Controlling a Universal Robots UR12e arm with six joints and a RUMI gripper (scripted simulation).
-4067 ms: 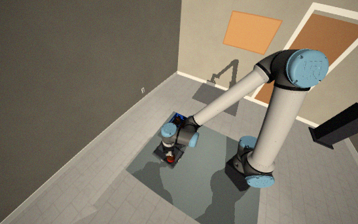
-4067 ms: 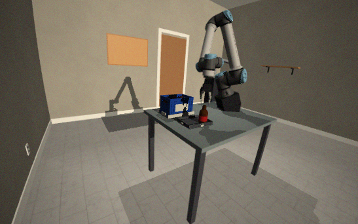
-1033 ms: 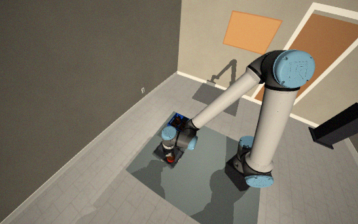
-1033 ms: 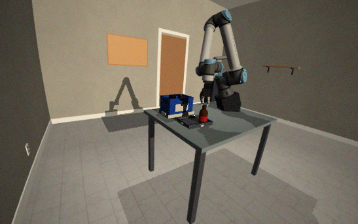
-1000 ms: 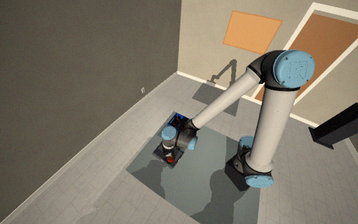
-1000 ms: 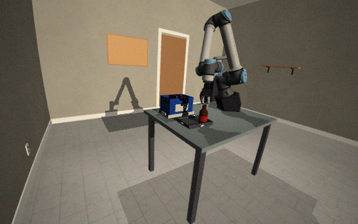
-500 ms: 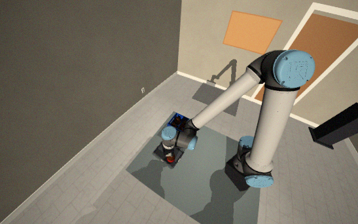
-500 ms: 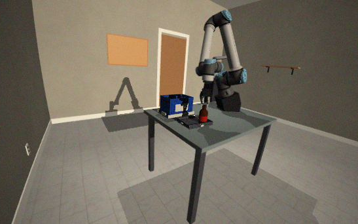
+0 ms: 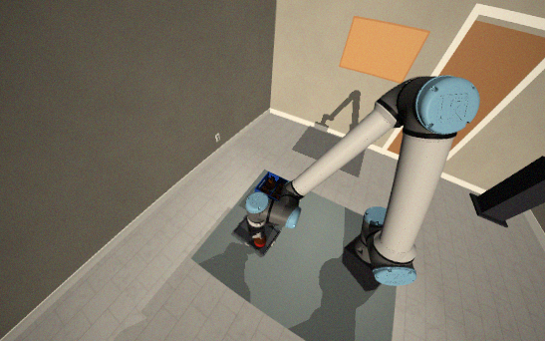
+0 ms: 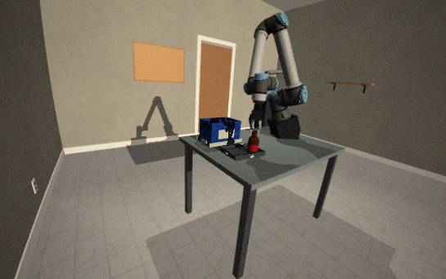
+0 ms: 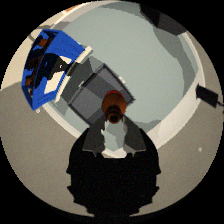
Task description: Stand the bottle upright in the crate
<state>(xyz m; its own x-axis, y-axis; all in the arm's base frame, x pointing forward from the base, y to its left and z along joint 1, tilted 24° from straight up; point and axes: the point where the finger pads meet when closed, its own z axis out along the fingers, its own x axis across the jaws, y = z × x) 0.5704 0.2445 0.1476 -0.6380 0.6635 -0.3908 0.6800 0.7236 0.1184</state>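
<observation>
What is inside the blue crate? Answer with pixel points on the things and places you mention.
The blue crate [image 9: 258, 189] [image 10: 209, 131] [image 11: 64, 42] holds several dark brown, bottle-like shapes. Its floor is hidden by its walls and contents, and the arm may cover more, so I can't count them.

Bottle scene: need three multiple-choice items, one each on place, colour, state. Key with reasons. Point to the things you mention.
1. What is the bottle [image 9: 259, 242] [image 10: 253, 143] [image 11: 114, 102] standing on?
A) the crate's rim
B) the tray [image 9: 241, 233] [image 10: 240, 155] [image 11: 90, 100]
C) the floor

2. What colour is the crate [image 10: 209, 132] [image 11: 64, 41]?
A) blue
B) green
C) yellow

3. How is the bottle posed?
A) on its side
B) upside down
C) upright

Key:
1 B: exterior view shows its base within the tray.
2 A: its walls are blue in the exterior and wrist views.
3 C: exterior view shows its neck directly above its body.
</observation>
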